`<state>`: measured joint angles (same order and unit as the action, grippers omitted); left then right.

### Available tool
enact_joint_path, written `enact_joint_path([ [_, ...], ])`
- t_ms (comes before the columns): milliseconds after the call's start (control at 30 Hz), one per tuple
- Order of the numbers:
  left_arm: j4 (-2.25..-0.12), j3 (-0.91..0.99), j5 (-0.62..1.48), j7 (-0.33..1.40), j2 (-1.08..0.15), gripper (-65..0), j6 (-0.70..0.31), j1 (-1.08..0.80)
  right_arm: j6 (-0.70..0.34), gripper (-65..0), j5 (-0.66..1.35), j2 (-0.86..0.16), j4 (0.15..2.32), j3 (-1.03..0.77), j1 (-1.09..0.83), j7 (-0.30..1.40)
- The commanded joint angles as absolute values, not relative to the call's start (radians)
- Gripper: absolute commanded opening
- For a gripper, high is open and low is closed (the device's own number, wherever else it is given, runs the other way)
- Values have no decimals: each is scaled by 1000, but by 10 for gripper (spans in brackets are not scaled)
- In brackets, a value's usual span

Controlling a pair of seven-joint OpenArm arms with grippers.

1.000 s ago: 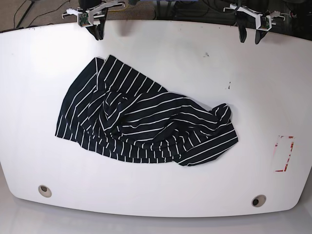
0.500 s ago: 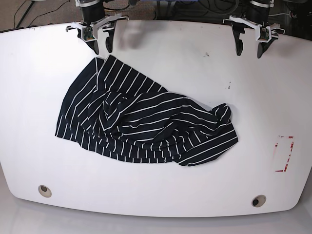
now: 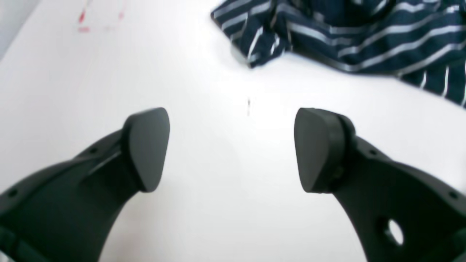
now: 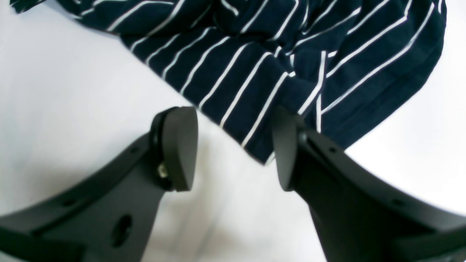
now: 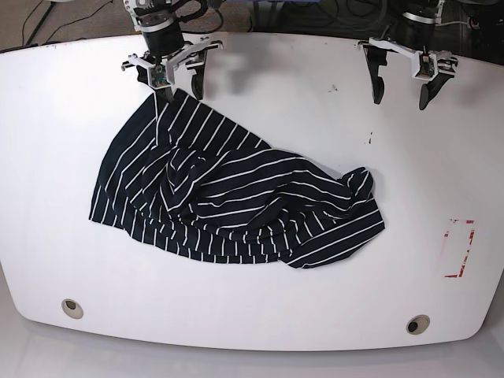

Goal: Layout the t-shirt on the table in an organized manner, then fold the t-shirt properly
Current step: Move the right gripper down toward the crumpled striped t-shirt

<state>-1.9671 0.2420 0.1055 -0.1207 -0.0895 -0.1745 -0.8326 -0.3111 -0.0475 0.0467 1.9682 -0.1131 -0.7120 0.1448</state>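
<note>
Nearest us in the base view, the table (image 5: 252,327) shows two round holes (image 5: 72,308) at its near corners and, near its right edge, a red-marked rectangle (image 5: 459,248). None of that has shifted.

Further in, the t-shirt (image 5: 228,197) lies crumpled across the left and middle of the table, stripes running at several angles, one bunched lump at its right end and a corner reaching toward the far left. Its outline matches what we saw a second ago, so nothing has been laid out yet.

The change is at the far edge. Both arms have come forward over the table and both have spread their jaws. The right gripper (image 5: 177,81), on the far left of the base view, now hangs at the shirt's far corner; in its wrist view (image 4: 235,149) the jaws stand moderately apart with that striped corner between them, not yet pinched. The left gripper (image 5: 401,83), far right, has opened wide; its wrist view (image 3: 232,149) shows only bare table between the jaws, the shirt's bunched end well beyond.

We judge the layout step is just starting: the right arm is set to take its corner, while the left must travel to reach cloth.
</note>
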Motion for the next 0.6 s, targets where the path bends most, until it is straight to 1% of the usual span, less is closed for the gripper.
enact_joint_path([
  [0, -1983, 249, 108, -143, -93, -153, -171, -831, -318, -328, -38, 41, 1986, -87, -705, 133],
  [233, -1982, 263, 108, -143, -93, -153, -171, -814, -318, -327, -39, 30, 1988, -15, -650, 134],
  [567, -1982, 266, 108, -143, -93, -153, -171, -812, -317, -328, -38, 21, 1940, -10, -539, 137],
])
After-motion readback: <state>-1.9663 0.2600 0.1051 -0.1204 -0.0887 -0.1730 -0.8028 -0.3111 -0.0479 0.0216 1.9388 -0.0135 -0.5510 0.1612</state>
